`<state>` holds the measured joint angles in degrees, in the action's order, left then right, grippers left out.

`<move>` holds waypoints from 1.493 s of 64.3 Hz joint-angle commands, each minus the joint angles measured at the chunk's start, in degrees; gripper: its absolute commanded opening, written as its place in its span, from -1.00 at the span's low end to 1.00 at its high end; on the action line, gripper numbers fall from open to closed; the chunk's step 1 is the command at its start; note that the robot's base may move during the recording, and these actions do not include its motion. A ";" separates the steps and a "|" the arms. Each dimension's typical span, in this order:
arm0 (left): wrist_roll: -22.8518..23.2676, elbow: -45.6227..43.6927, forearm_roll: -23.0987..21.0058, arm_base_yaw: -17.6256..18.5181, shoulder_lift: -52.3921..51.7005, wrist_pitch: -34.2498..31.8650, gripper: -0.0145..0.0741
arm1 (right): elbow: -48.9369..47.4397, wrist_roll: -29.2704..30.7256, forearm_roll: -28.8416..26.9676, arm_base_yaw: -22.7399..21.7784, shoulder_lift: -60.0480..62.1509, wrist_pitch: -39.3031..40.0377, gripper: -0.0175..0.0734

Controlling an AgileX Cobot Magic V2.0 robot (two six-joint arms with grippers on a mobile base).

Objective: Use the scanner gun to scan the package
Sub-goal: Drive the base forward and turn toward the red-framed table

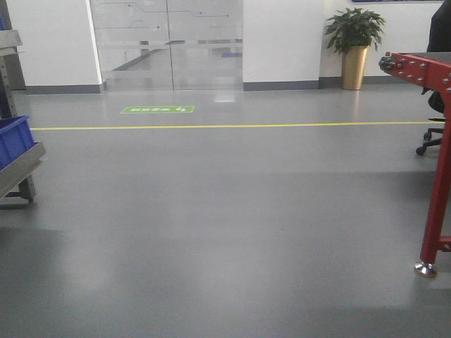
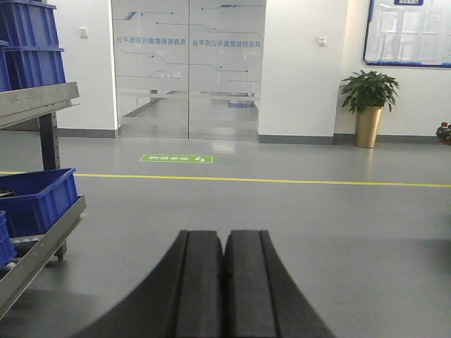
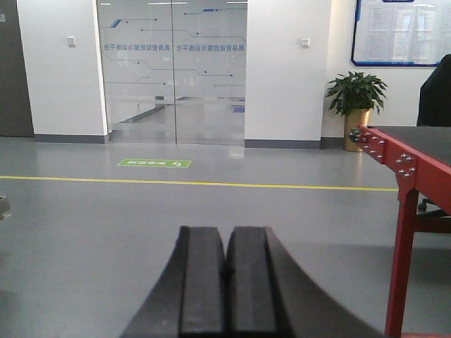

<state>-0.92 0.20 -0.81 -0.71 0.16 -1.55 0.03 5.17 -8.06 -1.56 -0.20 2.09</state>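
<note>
Task not started as far as visible: neither the package nor the scanner gun shows in any of the three views, so where they sit cannot be told. Left claw (image 2: 224, 243) is clenched, pads pressed together along the centre seam with nothing between them, pointing out level over bare grey floor (image 2: 338, 232). Right claw (image 3: 227, 243) is the same: clenched on nothing, aimed across the floor toward the glass doors (image 3: 173, 70). Left wrist view has a metal rack (image 2: 42, 246) with blue bins (image 2: 35, 201) at its left edge; no cardboard seen on it. Right wrist view has a red-framed stand (image 3: 403, 232) with a dark top at the right; the top is barely seen from this low angle and nothing can be made out on it. Yellow line (image 1: 225, 126), green floor marker (image 1: 158, 109) and potted plant (image 1: 354, 32) fill the background. Everything is left: find and grasp the scanner gun, locate the package, aim at its barcode label, trigger. Judging by the views, the base or arms likely need to turn toward a work surface first.
</note>
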 commanded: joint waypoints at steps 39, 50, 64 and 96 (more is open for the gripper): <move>0.04 -0.20 -0.35 -0.17 -0.16 -0.85 -0.92 | -0.03 -0.09 -0.06 0.12 0.20 1.39 -0.97; 0.04 -0.20 -0.35 -0.17 -0.16 -0.85 -0.92 | -0.03 -0.09 -0.06 0.12 0.20 1.39 -0.97; 0.04 -0.20 -0.35 -0.17 -0.16 -0.85 -0.92 | -0.03 -0.09 -0.06 0.12 0.20 1.39 -0.97; 0.04 -0.20 -0.35 -0.17 -0.16 -0.85 -0.92 | -0.03 -0.09 -0.06 0.12 0.20 1.39 -0.97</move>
<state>-0.92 0.20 -0.81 -0.71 0.16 -1.55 0.03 5.17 -8.06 -1.56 -0.20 2.09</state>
